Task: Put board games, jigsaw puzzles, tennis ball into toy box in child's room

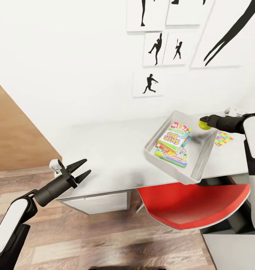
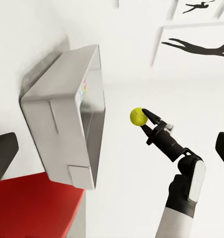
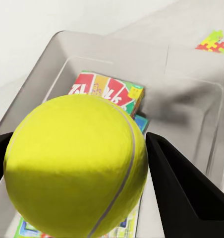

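The pale grey toy box (image 1: pixel 154 154) sits skewed on the table (image 1: pixel 112 150), one corner hanging over the front edge. Board games (image 1: pixel 174 141) lie stacked inside it, a yellow-green-red lettered box on top. My right gripper (image 1: pixel 203 122) is shut on the tennis ball (image 1: pixel 205 124) and holds it above the box's far right rim. Through the right wrist camera the ball (image 3: pixel 77 158) hangs over the box interior (image 3: pixel 191 104) and the games (image 3: pixel 108 91). One jigsaw puzzle (image 1: pixel 223 138) lies on the table to the right of the box. My left gripper (image 1: pixel 84 169) stands open at the table's front left edge.
A red chair (image 1: pixel 191 206) is tucked under the table below the toy box. White drawer fronts (image 1: pixel 97 202) sit under the tabletop. Black silhouette prints (image 1: pixel 150 84) hang on the white wall. Wood-plank floor (image 1: pixel 104 240) lies in front.
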Tool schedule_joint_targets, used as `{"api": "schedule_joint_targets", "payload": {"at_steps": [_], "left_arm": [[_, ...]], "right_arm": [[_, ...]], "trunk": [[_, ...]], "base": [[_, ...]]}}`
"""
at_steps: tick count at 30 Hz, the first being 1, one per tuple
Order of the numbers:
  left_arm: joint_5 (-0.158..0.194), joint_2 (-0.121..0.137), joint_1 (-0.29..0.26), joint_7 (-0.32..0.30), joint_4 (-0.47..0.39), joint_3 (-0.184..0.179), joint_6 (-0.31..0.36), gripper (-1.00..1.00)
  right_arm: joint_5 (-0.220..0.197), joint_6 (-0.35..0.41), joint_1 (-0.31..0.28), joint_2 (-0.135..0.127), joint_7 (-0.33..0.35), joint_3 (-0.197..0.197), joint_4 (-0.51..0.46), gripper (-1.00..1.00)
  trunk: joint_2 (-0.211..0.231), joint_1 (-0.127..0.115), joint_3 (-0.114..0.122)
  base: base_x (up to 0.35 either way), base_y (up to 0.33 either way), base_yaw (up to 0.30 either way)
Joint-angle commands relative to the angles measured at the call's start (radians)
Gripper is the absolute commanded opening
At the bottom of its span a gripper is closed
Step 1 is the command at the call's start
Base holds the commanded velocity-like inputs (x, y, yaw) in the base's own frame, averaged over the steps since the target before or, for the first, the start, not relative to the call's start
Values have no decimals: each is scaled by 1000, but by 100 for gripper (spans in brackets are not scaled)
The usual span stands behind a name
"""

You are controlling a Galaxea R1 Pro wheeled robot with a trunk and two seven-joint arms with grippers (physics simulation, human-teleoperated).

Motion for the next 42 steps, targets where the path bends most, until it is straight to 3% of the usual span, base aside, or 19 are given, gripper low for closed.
{"api": "schedule_joint_targets", "payload": {"at_steps": [1,14,24,42], "left_arm": [[-4,0,-1,-4,0,1,4,100],[-4,0,-1,-4,0,0,2,100],[-4,0,-1,-4,0,-1,2,100],[-4,0,-1,-4,0,-1,3,100]], "right_arm": [[-13,2,-1,0,-10,0,0,-100],[8,2,17,-2,-14,-1,0,-100],[66,-2,57,-10,-7,-2,6,-100],[82,-11,73,0,-2,4,23,-100]], "trunk": [[-2,1,-1],[-2,1,-1],[-2,1,-1],[-2,1,-9]], "base": [[169,-79,-1],[53,-25,0],[6,-3,0],[0,0,0]]}}
